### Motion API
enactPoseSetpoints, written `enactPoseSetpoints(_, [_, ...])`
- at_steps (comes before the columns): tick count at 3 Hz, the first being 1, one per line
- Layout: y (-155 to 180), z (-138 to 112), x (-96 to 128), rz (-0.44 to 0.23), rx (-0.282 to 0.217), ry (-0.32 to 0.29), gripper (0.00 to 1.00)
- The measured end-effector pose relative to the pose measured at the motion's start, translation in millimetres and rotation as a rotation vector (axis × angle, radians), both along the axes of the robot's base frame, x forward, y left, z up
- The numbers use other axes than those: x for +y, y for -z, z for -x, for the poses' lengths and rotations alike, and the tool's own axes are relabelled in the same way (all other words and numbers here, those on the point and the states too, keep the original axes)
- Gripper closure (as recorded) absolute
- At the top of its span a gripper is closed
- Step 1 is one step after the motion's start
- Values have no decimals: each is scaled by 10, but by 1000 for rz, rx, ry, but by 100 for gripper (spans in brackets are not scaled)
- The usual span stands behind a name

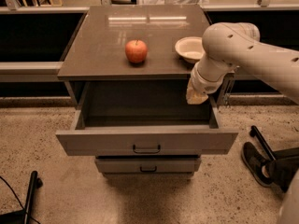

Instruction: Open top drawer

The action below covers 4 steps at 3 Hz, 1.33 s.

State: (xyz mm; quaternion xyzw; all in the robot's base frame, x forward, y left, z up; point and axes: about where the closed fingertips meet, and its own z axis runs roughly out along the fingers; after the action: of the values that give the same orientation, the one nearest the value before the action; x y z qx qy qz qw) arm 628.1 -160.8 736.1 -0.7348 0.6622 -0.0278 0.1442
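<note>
Top drawer looks fully out; the tool, grip I cannot tell, hangs over its right wall: move down and toward the drawer's front

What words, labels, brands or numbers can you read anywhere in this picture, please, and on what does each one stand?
None: no text can be read anywhere.
The top drawer, its handle, the cabinet top, the apple, the bowl and the arm all show plain surfaces.
The pincer, over the right side of the open drawer, bears no marking either.
</note>
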Motion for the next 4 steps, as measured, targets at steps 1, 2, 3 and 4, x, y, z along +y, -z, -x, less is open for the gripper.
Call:
enactPoseSetpoints(1, [388, -21, -31, -17, 47, 15, 97])
enactPoseSetpoints(2, [810, 62, -51, -35, 117, 22, 100])
enactPoseSetpoints(3, [1151, 271, -10, -74, 205, 7, 100])
enactPoseSetpoints(4, [1190, 415, 66, -85, 252, -19, 100])
